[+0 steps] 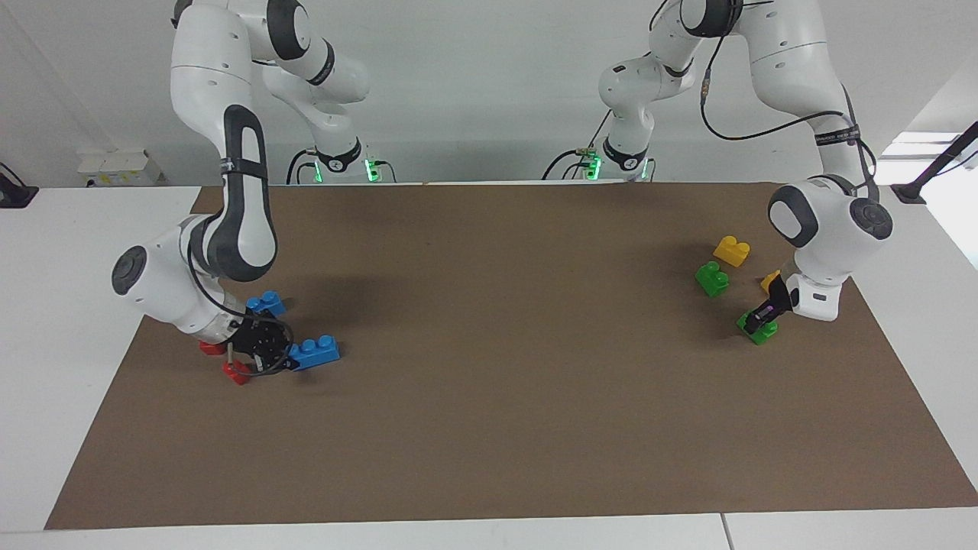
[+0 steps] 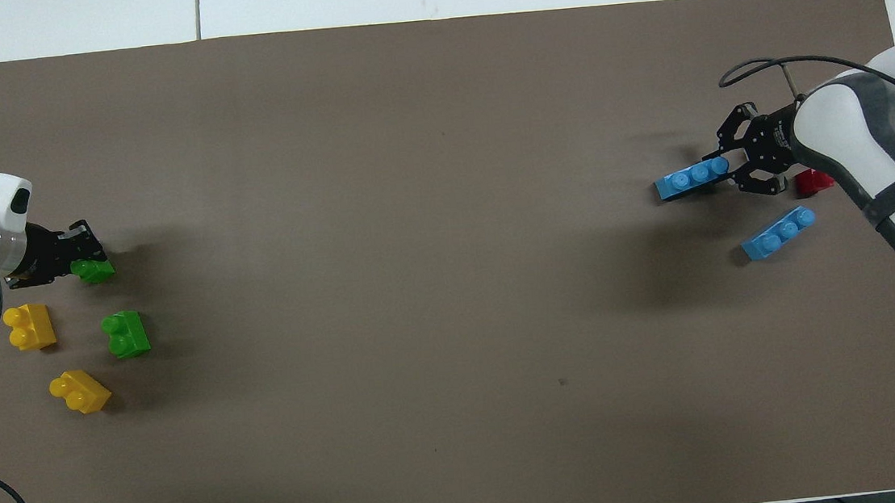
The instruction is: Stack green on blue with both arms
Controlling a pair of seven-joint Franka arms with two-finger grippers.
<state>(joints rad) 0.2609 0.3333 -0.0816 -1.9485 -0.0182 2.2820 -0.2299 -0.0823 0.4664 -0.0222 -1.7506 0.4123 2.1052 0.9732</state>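
Each arm works at its own end of the counter (image 1: 489, 428). The left gripper (image 1: 760, 321) has its fingers grasping a green brick (image 1: 758, 330); the right gripper (image 1: 276, 359) clasps a blue brick (image 1: 315, 352), ready for stacking.

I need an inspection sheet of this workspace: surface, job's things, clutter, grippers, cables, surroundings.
Surface: brown mat on a white table.
Job's things: one green brick at the left gripper; second green brick nearer to the robots. One blue brick at the right gripper; second blue brick nearer to the robots.
Clutter: two yellow bricks beside the green ones; red bricks beside the blue ones.
Grippers: left gripper down on the green brick; right gripper at one end of the blue brick.
Cables: black cable along the left arm; loop by the right wrist.
Surroundings: white wall, a white box, black stands at the sides.
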